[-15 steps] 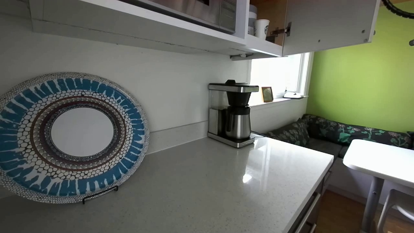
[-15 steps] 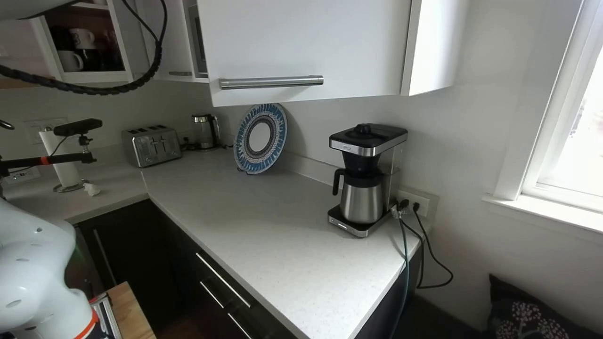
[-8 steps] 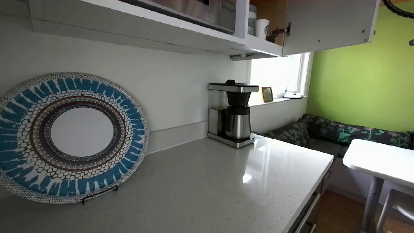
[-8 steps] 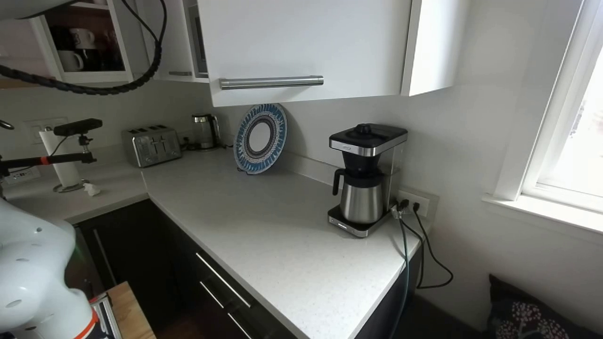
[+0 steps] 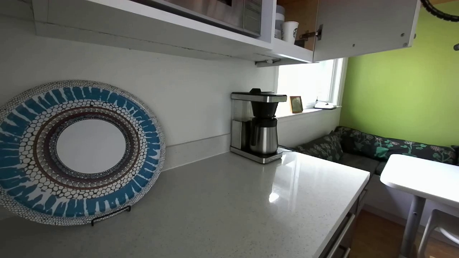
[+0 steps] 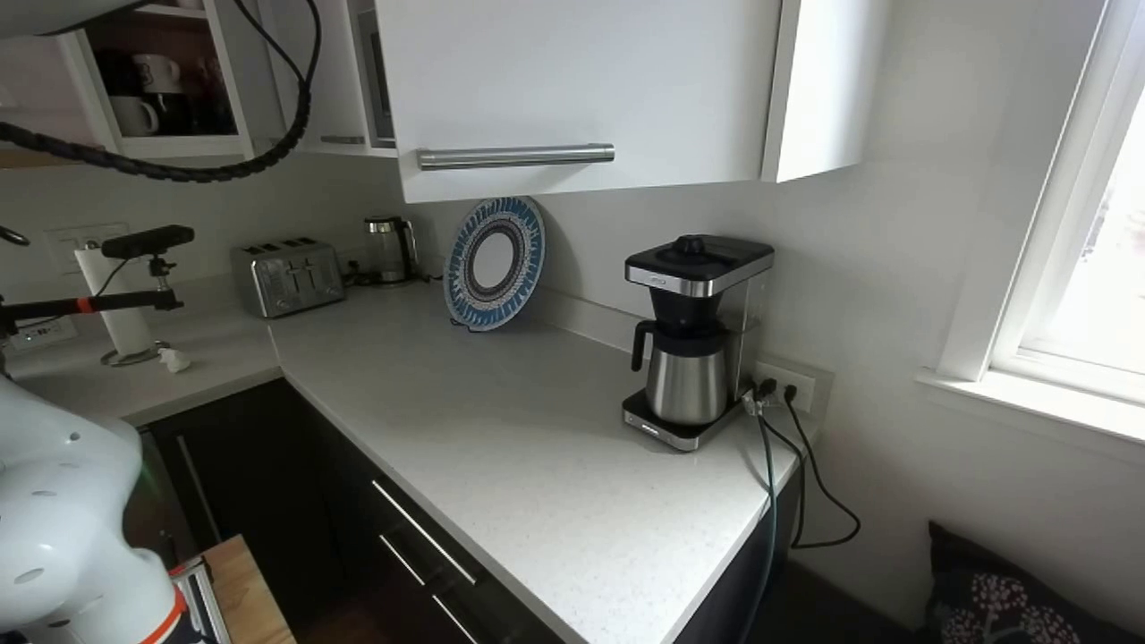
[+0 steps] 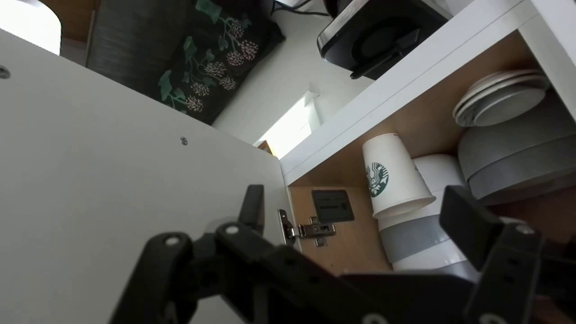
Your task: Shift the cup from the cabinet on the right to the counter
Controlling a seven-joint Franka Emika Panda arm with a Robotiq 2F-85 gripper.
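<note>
A white paper cup [image 7: 396,175] with a green round logo stands upright in the cabinet [image 7: 360,118], close to the shelf's front edge. In an exterior view the same cup [image 5: 289,31] shows just inside the opening, beside the hinge. The cabinet door [image 6: 581,80] is swung wide. My gripper [image 7: 357,213] appears only in the wrist view, its jaws spread wide with no object held. The cup lies beyond the fingertips, within the span of the gap and nearer the right-hand finger [image 7: 468,225]. Below the cabinet runs the pale counter [image 5: 215,204], seen in both exterior views.
White and grey stacked dishes [image 7: 418,234] sit right behind the cup. Grey bowls [image 7: 522,153] with saucers [image 7: 504,101] in front of them are farther along the shelf. The door's metal hinge [image 7: 315,231] is near the left finger. A coffee maker [image 6: 689,385] and a decorative plate [image 5: 91,147] occupy the counter.
The arm's black cable has shifted slightly in both exterior views, so the arm has moved a little. Cup, door and counter items stay where they were.
</note>
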